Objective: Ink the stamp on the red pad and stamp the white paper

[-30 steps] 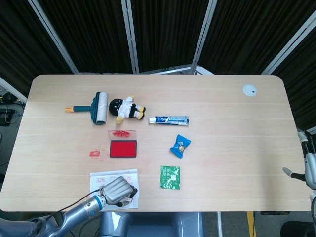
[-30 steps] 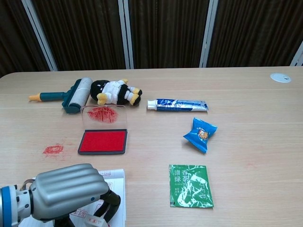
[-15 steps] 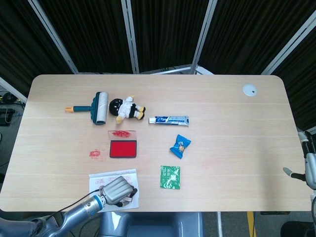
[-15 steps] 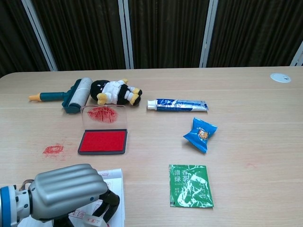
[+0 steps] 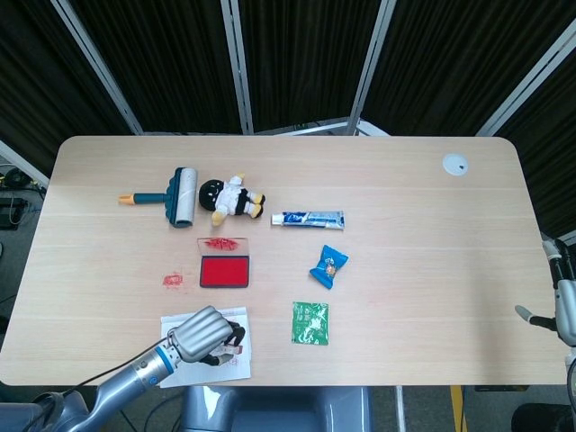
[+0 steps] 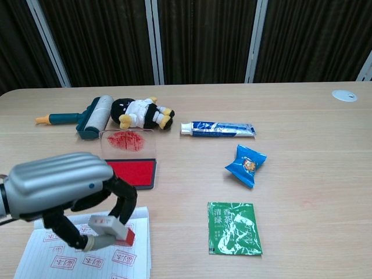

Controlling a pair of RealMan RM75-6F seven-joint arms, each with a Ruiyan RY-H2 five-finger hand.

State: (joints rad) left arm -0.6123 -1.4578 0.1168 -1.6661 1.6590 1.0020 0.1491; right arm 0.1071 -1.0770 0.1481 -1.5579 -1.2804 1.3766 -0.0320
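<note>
Nearest us, our left hand [image 6: 61, 189] hangs just above the white paper [image 6: 87, 256], and the risk sits right there — the stamp [image 6: 110, 228] is only pinched at our fingertips [image 6: 125, 200], tilted, its red face turned down and outward. If the pinch slackens, we judge it could twist or drop and smear ink across the rows of red marks already printed under our fingers. A tilted press would likely leave a partial impression.

Our fingers are curled in around the stamp, closed on it from both sides, with nothing else touched; the stamp seems clear of the sheet.

Beyond our fingers lies the red pad [image 6: 129, 172], lid raised behind it. Re-inking means reaching out over the paper's far edge — dragging the sheet is possible.

Our right hand [image 5: 560, 310] barely shows at the table's far right edge; we cannot tell how its fingers lie.
</note>
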